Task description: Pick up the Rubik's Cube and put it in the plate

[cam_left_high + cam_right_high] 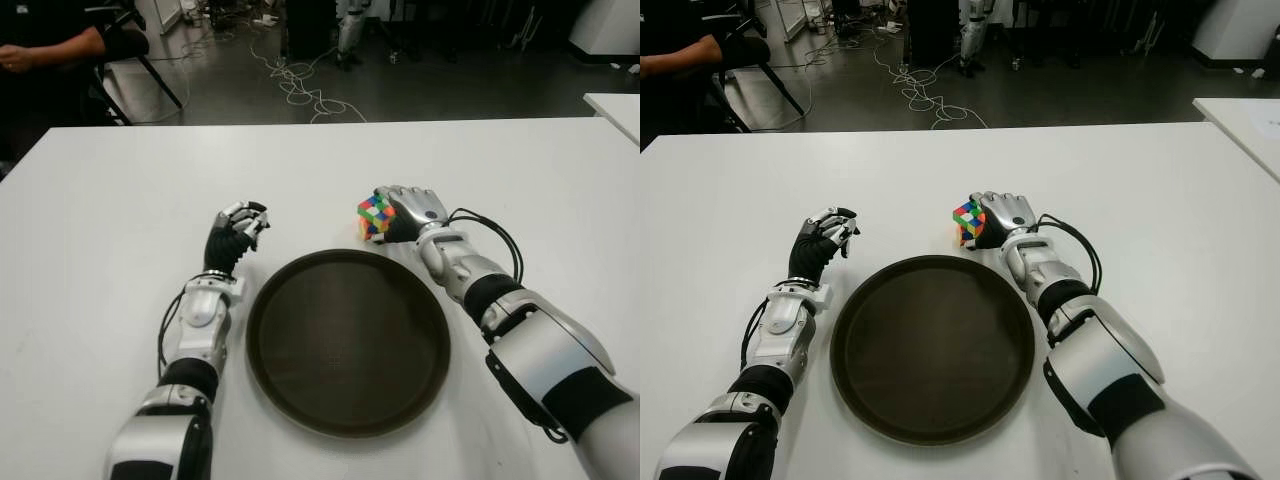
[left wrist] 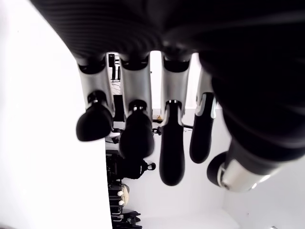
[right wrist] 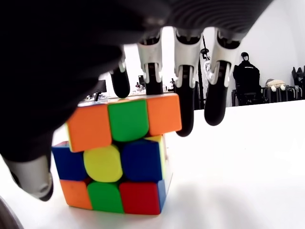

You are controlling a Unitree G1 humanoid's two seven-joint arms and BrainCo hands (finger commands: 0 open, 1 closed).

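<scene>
The Rubik's Cube (image 1: 374, 216) stands on the white table (image 1: 110, 230), just beyond the far rim of the round dark plate (image 1: 345, 345). My right hand (image 1: 398, 208) is against the cube's right side. In the right wrist view the cube (image 3: 116, 152) rests flat on the table. The fingers (image 3: 185, 102) hang over its top and far edge, and the thumb (image 3: 31, 176) sits low beside it, not clamped. My left hand (image 1: 240, 226) shows left of the plate with loosely bent fingers (image 2: 136, 138) and nothing in them. The plate holds nothing.
A second white table (image 1: 615, 105) shows at the far right. On the floor beyond the table's far edge lie cables (image 1: 300, 85). A seated person's arm (image 1: 50, 50) is at the far left.
</scene>
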